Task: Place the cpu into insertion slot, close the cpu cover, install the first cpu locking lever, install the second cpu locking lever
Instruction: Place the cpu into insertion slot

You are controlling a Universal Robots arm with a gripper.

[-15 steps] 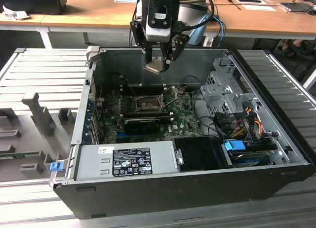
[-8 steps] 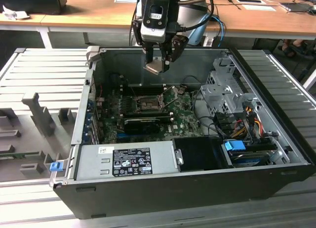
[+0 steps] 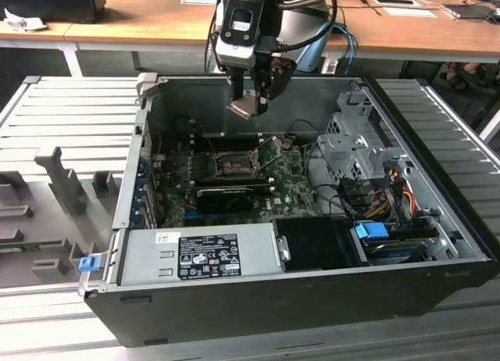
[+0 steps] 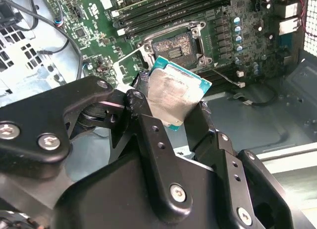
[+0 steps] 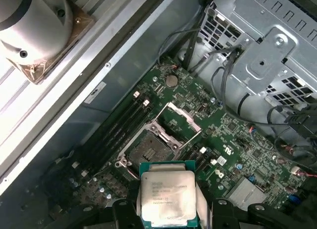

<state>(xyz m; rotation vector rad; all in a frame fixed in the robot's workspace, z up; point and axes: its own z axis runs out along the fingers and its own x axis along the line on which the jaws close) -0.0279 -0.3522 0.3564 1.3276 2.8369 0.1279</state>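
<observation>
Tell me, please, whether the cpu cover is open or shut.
Open: in the first wrist view the cpu cover stands tilted up beside the insertion slot, whose dark socket lies bare.

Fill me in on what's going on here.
The robot arm's black gripper is shut on the small square silver-faced cpu, holding it in the air over the open dark computer case. The square metal-rimmed insertion slot on the green motherboard is empty, and its silvery hinged cpu cover stands open.

Light wooden desks (image 3: 117,21) strewn with papers (image 3: 410,12) stand behind a grey ribbed metal work surface (image 3: 70,111).
</observation>
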